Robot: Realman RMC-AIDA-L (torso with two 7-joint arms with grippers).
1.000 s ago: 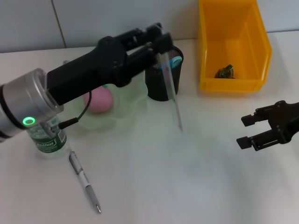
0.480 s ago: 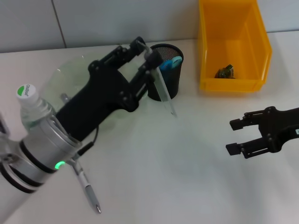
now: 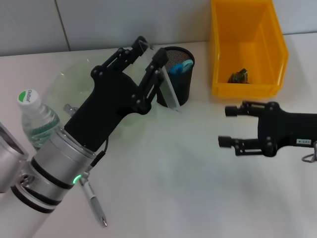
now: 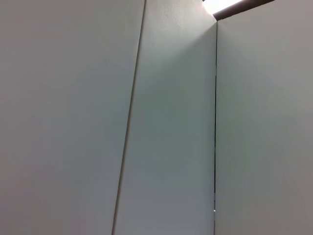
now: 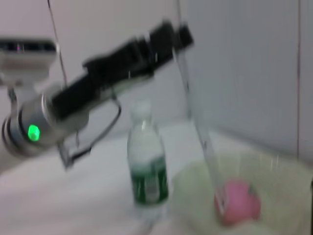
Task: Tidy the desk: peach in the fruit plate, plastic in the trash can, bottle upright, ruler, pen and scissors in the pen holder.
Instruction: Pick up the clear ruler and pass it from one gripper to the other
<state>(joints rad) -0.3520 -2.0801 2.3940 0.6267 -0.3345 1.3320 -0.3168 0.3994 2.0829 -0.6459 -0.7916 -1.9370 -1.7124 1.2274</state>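
Our left gripper (image 3: 151, 54) pinches the flat translucent white ruler (image 3: 168, 90), tilted, hanging just left of the black wire-mesh pen holder (image 3: 174, 77); blue-handled scissors (image 3: 180, 66) sit inside it. Right gripper (image 3: 229, 126) spread, hovering over the white desk (image 3: 188, 188) near the orange-yellow bin (image 3: 246, 47). Clear green-labelled bottle (image 3: 37, 121) upright far left, slim silver pen (image 3: 93, 201) lying near edge. Pink peach (image 5: 238, 205) in the pale green ruffled bowl (image 5: 283, 196).
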